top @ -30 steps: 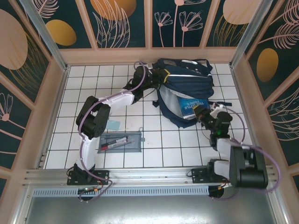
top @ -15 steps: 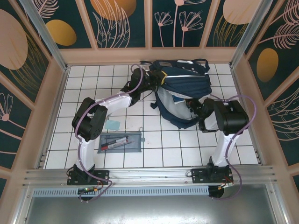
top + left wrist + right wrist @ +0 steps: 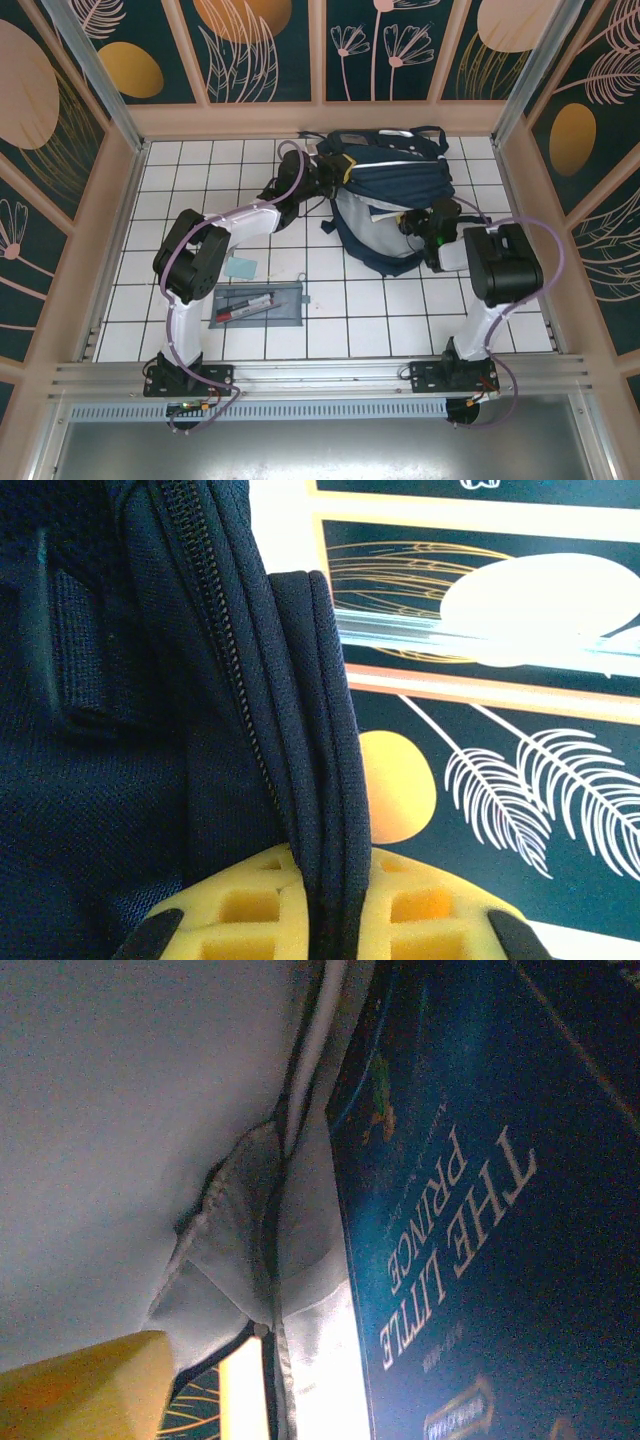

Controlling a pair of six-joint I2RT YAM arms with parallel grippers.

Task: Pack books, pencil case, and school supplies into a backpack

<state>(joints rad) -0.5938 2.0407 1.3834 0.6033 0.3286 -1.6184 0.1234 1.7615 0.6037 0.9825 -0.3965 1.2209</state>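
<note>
The backpack (image 3: 392, 178) lies flat at the far side of the white-tiled tabletop (image 3: 380, 310), long axis running away from the arms, mouth gaping towards them. Leaf-patterned panels (image 3: 270, 50) wall the cell. The left claw (image 3: 325, 925) is clamped tight on the backpack's dark edge. The blue book (image 3: 480, 1210), "THE LITTLE PRINCE", sits inside against the pale lining (image 3: 120, 1110), by the right claw (image 3: 412, 224). I can't tell how wide that one stands.
</note>
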